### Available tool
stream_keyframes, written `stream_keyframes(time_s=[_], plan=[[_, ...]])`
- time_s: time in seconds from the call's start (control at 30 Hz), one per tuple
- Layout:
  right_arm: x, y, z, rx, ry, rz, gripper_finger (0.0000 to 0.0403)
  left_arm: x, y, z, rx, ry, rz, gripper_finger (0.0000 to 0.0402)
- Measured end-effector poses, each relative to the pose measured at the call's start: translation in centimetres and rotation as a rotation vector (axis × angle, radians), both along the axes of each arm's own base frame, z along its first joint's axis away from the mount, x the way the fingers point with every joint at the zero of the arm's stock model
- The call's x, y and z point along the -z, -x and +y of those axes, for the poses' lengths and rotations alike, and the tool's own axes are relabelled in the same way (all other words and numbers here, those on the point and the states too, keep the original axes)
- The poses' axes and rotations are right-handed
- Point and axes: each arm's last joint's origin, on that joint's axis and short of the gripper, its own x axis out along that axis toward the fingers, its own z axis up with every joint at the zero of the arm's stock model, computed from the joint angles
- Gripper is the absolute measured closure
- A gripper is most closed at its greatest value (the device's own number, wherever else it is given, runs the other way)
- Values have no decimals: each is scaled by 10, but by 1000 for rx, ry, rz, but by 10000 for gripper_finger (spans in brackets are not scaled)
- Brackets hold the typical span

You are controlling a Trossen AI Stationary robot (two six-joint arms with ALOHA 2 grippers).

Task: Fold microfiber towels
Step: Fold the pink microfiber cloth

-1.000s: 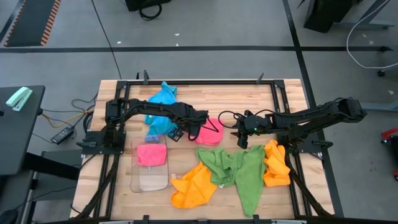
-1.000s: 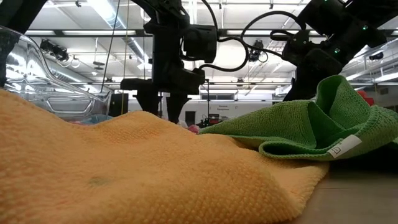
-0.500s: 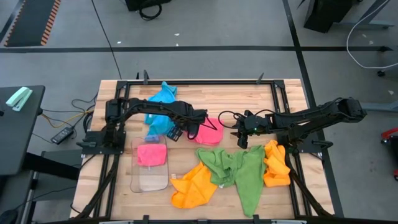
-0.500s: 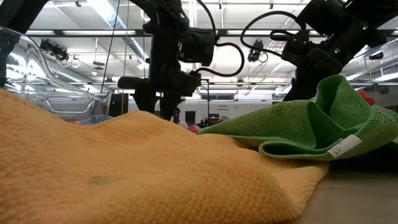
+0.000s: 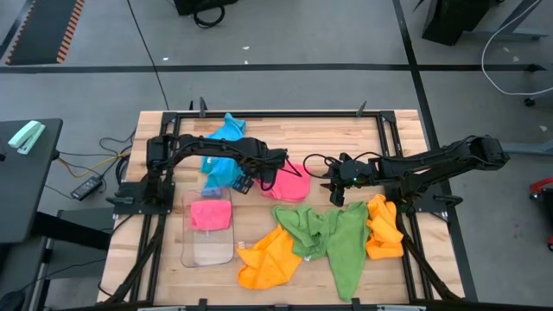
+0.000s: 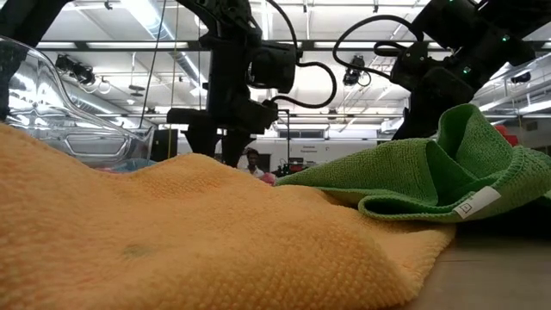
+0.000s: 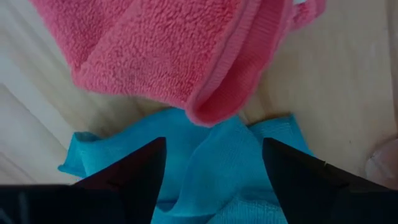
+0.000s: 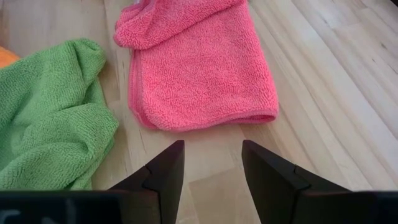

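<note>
A pink towel (image 5: 292, 182) lies loosely folded on the wooden table, and one rounded fold (image 7: 214, 106) rests on a crumpled sky-blue towel (image 5: 223, 151). My left gripper (image 7: 211, 171) points down, open, over that overlap (image 5: 261, 179). Its fingers stand either side of the blue cloth (image 7: 211, 162), and I cannot tell whether they touch it. My right gripper (image 8: 211, 168) hangs open over bare wood just right of the pink towel (image 8: 199, 62). Green (image 5: 328, 235) and orange (image 5: 270, 257) towels lie crumpled near the front.
A clear plastic tray (image 5: 209, 248) near the front left holds a folded pink towel (image 5: 210, 214). Another orange towel (image 5: 384, 226) lies at the right. A dark metal frame (image 5: 259, 112) borders the table. A person (image 6: 251, 160) stands far off in the room.
My left gripper has rolled a little about its own downward axis while staying over the same spot. The towels lie as before.
</note>
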Motion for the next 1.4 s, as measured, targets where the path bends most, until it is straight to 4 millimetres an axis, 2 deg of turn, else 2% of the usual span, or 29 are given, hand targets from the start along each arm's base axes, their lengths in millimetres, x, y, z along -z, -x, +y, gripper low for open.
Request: stream_keyframes(time_s=[0.13,0.23,0.53,1.0,1.4], plan=[[0,0,0,-1,1,1,233,16,10,1,-7,8,44,140],[0,0,0,-10,9,2,233,21,13,2,-12,2,61,146],[-1,-1,0,-13,24,-3,233,22,9,2,-8,-7,21,150],[-1,-1,0,-11,27,-3,233,22,-2,-14,89,-22,-59,169],[-1,-1,0,-11,26,-3,233,21,-4,-16,97,-58,-77,225]])
